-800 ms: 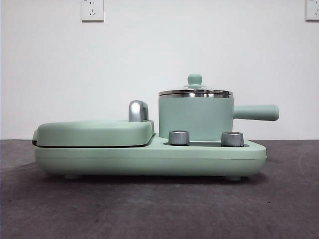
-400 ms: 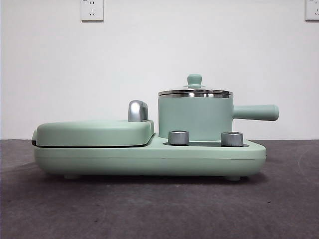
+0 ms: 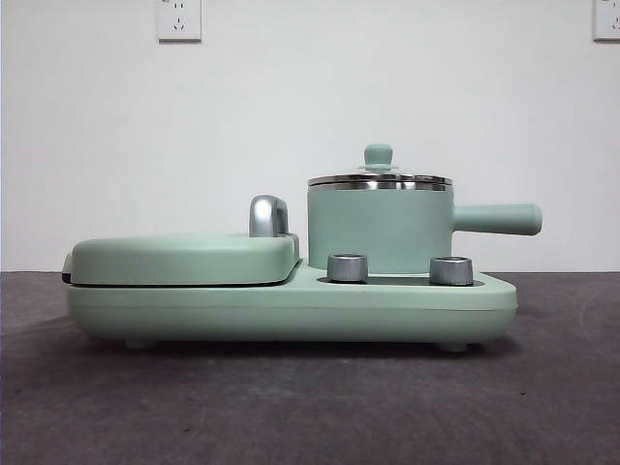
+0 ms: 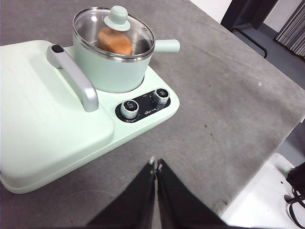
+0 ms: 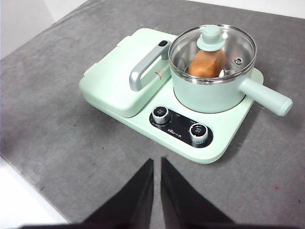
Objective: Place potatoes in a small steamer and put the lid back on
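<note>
The small steamer (image 3: 380, 231) (image 4: 110, 69) (image 5: 212, 90), a mint-green pot with a straight side handle, stands on the right half of the cooker base. Its glass lid (image 3: 379, 178) (image 4: 114, 29) (image 5: 213, 50) with the mint knob sits closed on the rim. Through the glass an orange-brown potato (image 4: 115, 42) (image 5: 207, 63) lies inside the pot. My left gripper (image 4: 156, 164) is shut and empty, hanging above the table in front of the cooker. My right gripper (image 5: 157, 161) is shut too, also well back from the pot, holding nothing. Neither arm shows in the front view.
The flat mint-green grill cover (image 3: 184, 258) (image 4: 33, 114) (image 5: 124, 81) with its chrome handle (image 3: 268, 215) (image 4: 76, 78) (image 5: 145, 67) fills the cooker's left half. Two steel knobs (image 3: 348, 267) (image 3: 451, 270) sit on the front panel. The grey table's edge (image 4: 248, 181) (image 5: 28, 186) lies near both grippers.
</note>
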